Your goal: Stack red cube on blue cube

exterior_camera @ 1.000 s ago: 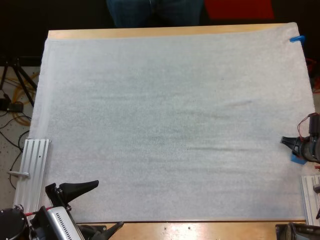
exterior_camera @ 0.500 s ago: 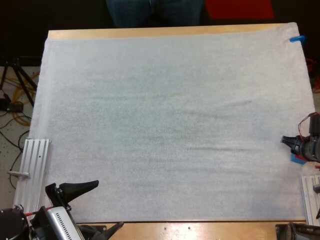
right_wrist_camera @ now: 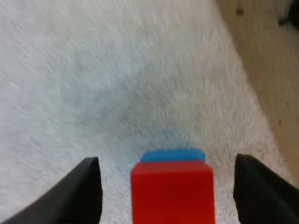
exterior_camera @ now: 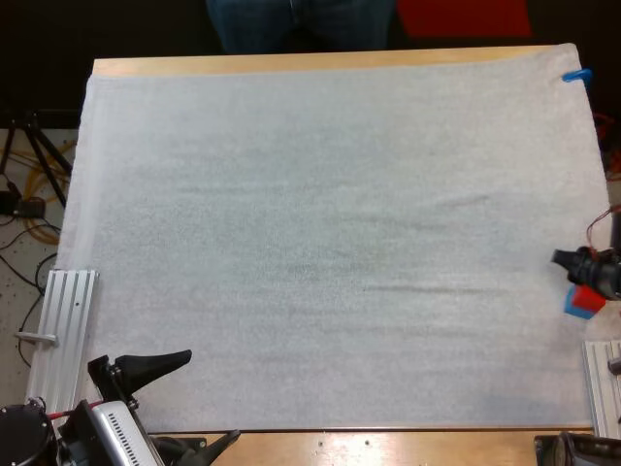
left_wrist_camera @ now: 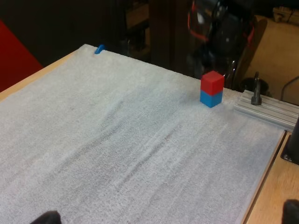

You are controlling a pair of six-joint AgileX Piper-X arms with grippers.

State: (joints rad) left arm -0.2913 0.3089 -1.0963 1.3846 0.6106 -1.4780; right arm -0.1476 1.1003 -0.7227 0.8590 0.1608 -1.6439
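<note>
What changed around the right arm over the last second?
The right gripper drew back toward the right edge of the white mat, uncovering the small red cube, which sits on the blue cube. Its fingers stand open, clear of it. The left gripper and mat stayed put.

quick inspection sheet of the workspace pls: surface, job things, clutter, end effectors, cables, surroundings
surface: white mat over wooden table, lightly wrinkled
job's things: red cube sits on blue cube at the mat's right edge
clutter: aluminium rail beside the mat's left edge, second rail next to the stack
end effectors: left end effector open, at the near left corner; right end effector open, above the stack, clear of it
cables: floor cables left of the table
surroundings: person's legs beyond the far side; tripod at left
</note>
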